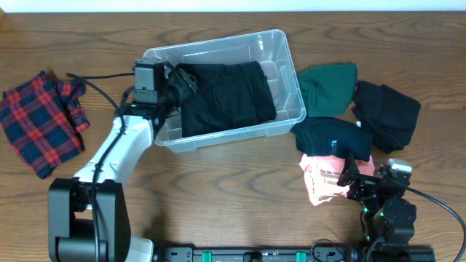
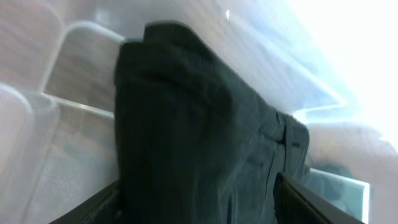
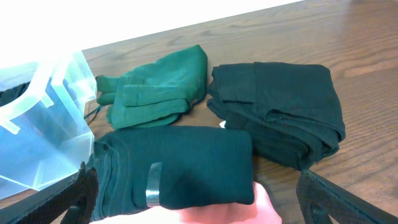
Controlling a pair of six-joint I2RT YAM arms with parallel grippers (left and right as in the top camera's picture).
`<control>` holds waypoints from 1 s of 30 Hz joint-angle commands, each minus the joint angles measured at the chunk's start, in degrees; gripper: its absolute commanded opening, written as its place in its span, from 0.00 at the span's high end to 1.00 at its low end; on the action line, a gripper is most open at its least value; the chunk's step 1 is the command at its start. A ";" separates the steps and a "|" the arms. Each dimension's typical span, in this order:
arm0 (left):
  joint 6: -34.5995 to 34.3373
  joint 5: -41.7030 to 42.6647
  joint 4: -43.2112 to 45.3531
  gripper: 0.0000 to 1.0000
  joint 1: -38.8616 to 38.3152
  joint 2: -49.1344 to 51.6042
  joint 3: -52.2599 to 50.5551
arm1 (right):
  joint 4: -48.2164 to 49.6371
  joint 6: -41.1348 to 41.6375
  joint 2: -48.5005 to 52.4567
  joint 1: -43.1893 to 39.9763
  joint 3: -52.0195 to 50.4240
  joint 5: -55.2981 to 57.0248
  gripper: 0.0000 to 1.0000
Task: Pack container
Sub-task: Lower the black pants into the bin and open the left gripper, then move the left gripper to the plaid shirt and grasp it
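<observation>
Your wooden table point(image 1: 240, 182) fills the overhead view with brown grain. The container point(image 1: 218, 49) sits on it around your left pincer point(image 1: 182, 84). That pincer's fingers stand partly open over the folded black cloth point(image 1: 226, 98) lying inside. A red plaid cloth point(image 1: 36, 124) lies well off to that pincer's left. Your right pincer point(image 3: 199, 196), spread wide, hangs over a dark folded cloth point(image 3: 180, 162) that touches a pink one point(image 1: 320, 182). Beyond it lie a black pile point(image 3: 280, 112) and a green cloth point(image 3: 155, 84).

a folded garment point(image 1: 226, 94) lies in the container point(image 1: 287, 58) (other clothes either side).
</observation>
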 commanded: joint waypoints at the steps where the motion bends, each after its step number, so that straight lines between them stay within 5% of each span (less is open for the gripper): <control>1: 2.29 5.86 2.21 0.29 3.52 -1.57 1.18 | -0.04 0.70 -0.28 -0.33 -0.13 0.39 0.01; 9: 9.79 20.15 4.83 0.31 11.26 -4.55 3.87 | -0.04 0.70 -0.28 -0.33 -0.13 0.39 0.01; 15: 14.47 22.05 0.72 0.33 18.25 -8.90 4.15 | -0.04 0.70 -0.28 -0.33 -0.13 0.39 0.01; 30: 19.56 18.21 -21.40 0.29 57.77 -11.45 4.13 | -0.04 0.70 -0.28 -0.33 -0.13 0.39 0.01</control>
